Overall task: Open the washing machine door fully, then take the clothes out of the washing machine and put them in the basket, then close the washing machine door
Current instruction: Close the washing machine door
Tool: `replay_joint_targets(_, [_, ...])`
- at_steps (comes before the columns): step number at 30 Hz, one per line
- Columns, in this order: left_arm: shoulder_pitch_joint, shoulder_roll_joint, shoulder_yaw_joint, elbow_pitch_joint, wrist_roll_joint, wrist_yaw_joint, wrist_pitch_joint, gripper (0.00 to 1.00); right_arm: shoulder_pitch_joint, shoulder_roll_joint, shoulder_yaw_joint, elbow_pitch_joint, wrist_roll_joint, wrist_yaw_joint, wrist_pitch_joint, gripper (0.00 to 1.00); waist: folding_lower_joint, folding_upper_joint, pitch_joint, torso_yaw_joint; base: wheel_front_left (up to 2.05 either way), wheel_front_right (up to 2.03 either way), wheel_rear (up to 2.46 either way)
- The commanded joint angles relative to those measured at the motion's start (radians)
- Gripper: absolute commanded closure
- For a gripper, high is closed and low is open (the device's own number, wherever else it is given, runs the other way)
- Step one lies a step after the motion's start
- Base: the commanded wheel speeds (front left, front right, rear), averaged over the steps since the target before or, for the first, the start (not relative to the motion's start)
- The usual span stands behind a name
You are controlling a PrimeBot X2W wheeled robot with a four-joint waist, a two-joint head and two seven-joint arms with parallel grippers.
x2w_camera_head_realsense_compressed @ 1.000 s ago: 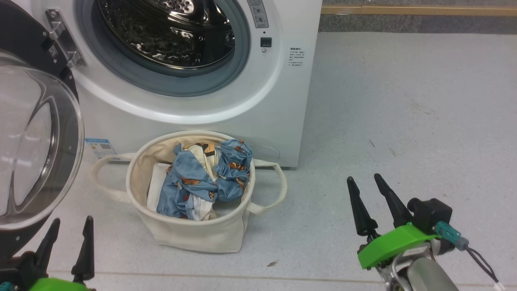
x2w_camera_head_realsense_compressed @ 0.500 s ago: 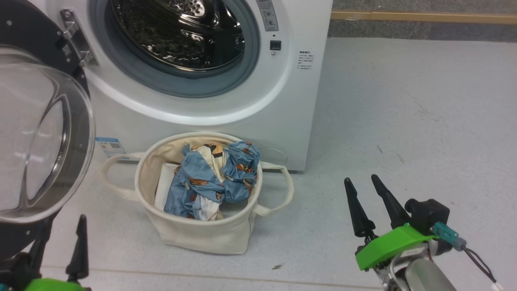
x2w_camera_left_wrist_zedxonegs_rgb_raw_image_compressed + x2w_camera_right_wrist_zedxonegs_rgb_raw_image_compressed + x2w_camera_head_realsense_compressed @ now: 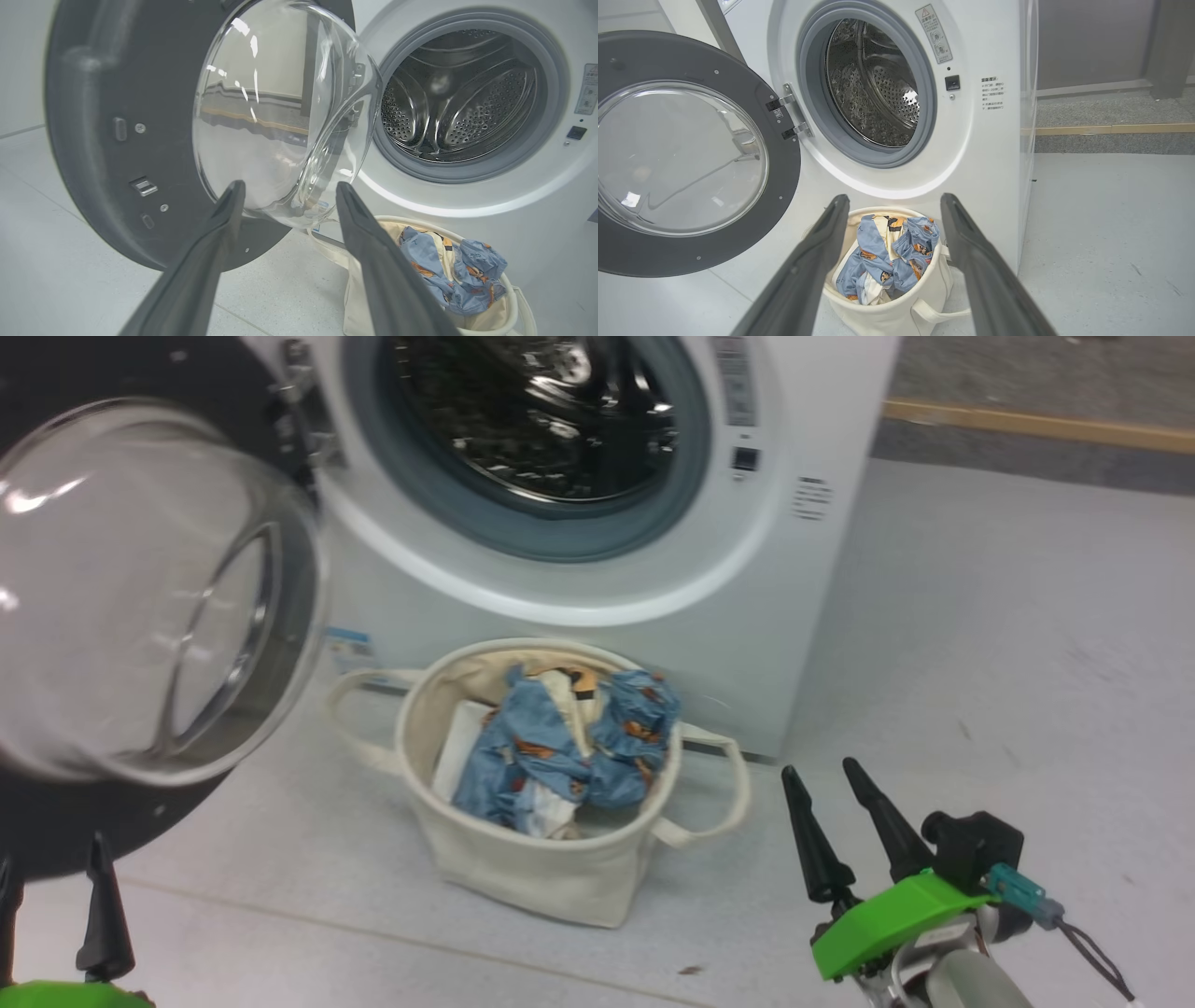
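White washing machine (image 3: 747,616), cream basket (image 3: 532,877), patterned clothes (image 3: 551,756)
Light blue with orange-brown figures; the washing machine door (image 3: 784,163) is black-rimmed.

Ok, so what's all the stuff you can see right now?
washing machine: one, white, behind the basket
washing machine door: one, black rim and clear glass, open at the left
basket: one, cream, in front of the machine
clothes: one bundle, light blue, in the basket
white sheet: one, white, in the basket beside the clothes
label sticker: one, blue, low on the machine
left hand: one, dark fingers, open, near the door
right hand: one, dark fingers, open, right of the basket
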Motion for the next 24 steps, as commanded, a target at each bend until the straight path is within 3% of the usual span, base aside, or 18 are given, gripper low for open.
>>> replay_joint_targets(1, [-0.035,0.031,0.047,-0.038,-0.002,0.008,0.001,0.0,-0.015,0.003,0.027,-0.027,0.001,0.001,-0.012,0.0,0.0,0.0,-0.006,0.05,0.0,0.0,0.0])
replay_joint_targets(15, [-0.066,0.003,0.049,-0.049,-0.01,0.045,-0.013,0.0,-0.059,0.003,0.046,-0.041,-0.025,0.001,-0.012,0.0,0.0,0.0,0.052,0.31,0.0,0.0,0.0])
replay_joint_targets(24, [-0.089,-0.032,0.035,-0.021,-0.014,0.043,-0.031,0.0,-0.078,0.003,0.052,-0.03,-0.037,0.001,-0.012,0.0,0.0,0.0,0.074,0.414,0.0,0.0,0.0])
